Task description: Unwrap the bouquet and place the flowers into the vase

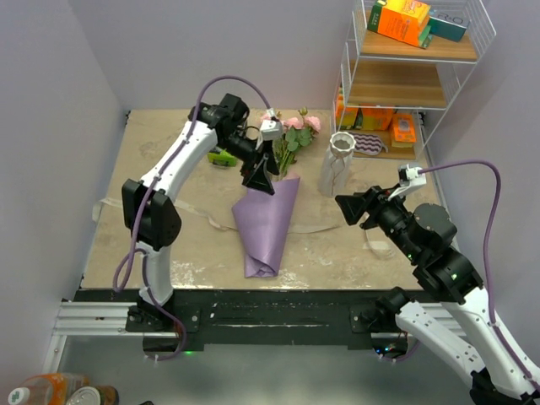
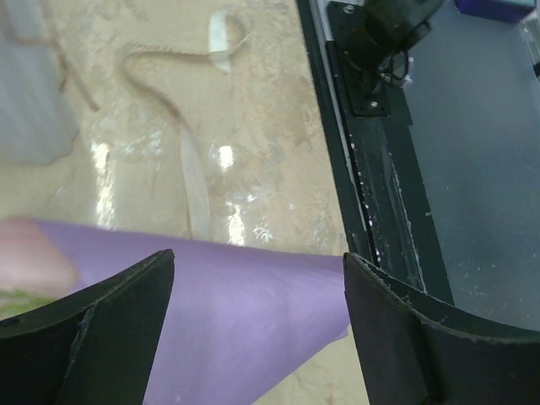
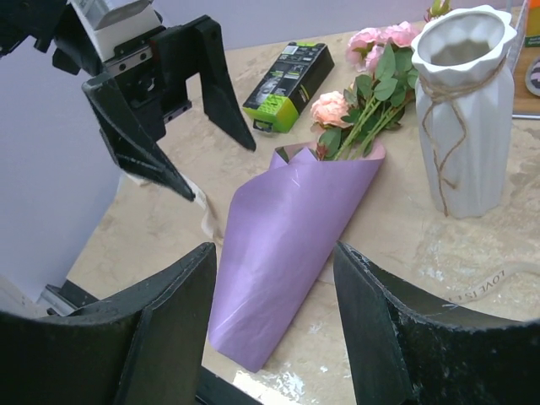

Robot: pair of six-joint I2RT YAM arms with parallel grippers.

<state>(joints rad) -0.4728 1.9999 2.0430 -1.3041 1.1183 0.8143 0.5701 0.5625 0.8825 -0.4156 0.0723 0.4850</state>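
The bouquet's lilac paper cone point(image 1: 268, 224) lies on the table, its mouth toward the back. The pink flowers point(image 1: 295, 126) on green stems stick out of that mouth. The ribbed white vase point(image 1: 337, 162) stands upright just right of them. My left gripper point(image 1: 260, 177) hangs open over the cone's upper left edge. In the left wrist view the purple paper point(image 2: 253, 321) shows below the spread fingers point(image 2: 110, 329), held by neither. My right gripper point(image 1: 354, 208) stands open to the right, apart from the cone point(image 3: 287, 245), facing the flowers point(image 3: 363, 84) and vase point(image 3: 464, 110).
A beige ribbon point(image 1: 211, 221) lies loose on the table beside the cone, and a length of it point(image 2: 190, 160) shows in the left wrist view. A green and black box point(image 1: 223, 158) lies behind the left gripper. A wire shelf point(image 1: 405, 76) with orange boxes stands at the back right.
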